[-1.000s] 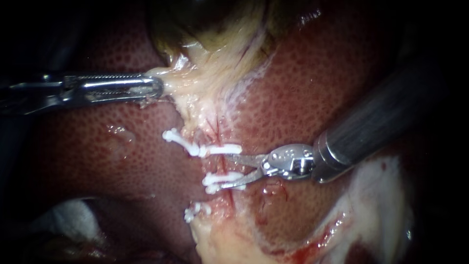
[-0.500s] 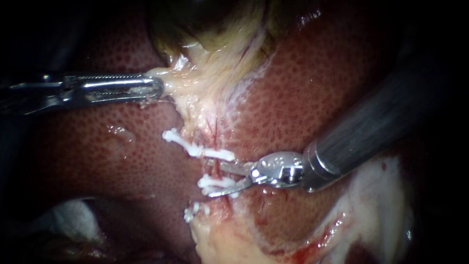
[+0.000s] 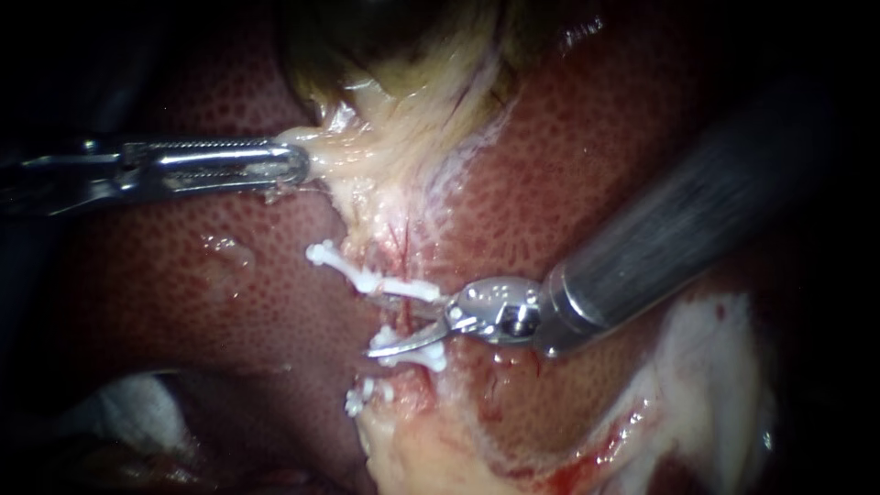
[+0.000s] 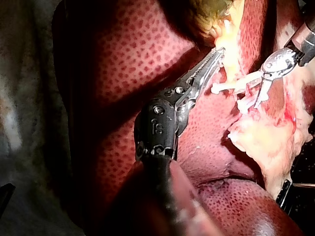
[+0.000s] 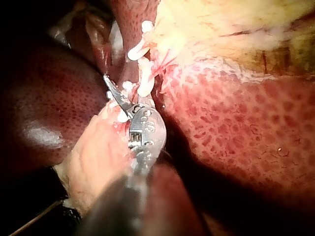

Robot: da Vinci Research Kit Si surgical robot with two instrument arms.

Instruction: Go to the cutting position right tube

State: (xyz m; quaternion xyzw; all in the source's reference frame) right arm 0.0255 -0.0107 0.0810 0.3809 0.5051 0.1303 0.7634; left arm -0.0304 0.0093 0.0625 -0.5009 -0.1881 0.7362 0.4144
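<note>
Close view of a dark red, speckled liver [image 3: 568, 183], with a greenish gallbladder [image 3: 394, 41] at the top and a band of pale tissue [image 3: 376, 174] running down from it.

The left instrument [image 3: 295, 167] comes in almost level from the left edge. Its long, ridged jaws are pressed together on the edge of the pale tissue just below the gallbladder, pinching it and holding it stretched toward the left. In the left wrist view this instrument [image 4: 218, 54] reaches straight away from the camera, and its jaw tips are sunk into the yellowish tissue.

The right instrument [image 3: 403, 328] slants down from the upper right. Its thick grey shaft ends in a shiny wrist that bends to point left. Its two thin, curved jaws are spread, with a clear gap between them. They sit on either side of the tube [image 3: 401, 321], a thin reddish strand running down the middle of the view.

Three white clips cross the tube. The upper clip [image 3: 371, 278] lies just above the upper jaw. The middle clip [image 3: 423, 356] lies against the lower jaw. The lowest clip [image 3: 362, 396] sits apart, further down. The tube lies in the gap of the spread jaws, between the upper and middle clips. Whether the jaws touch it cannot be told.

In the right wrist view, one jaw of the right instrument [image 5: 123, 91] shows as a thin curved point ahead of the wrist, beside the clips; the other jaw is hidden
</note>
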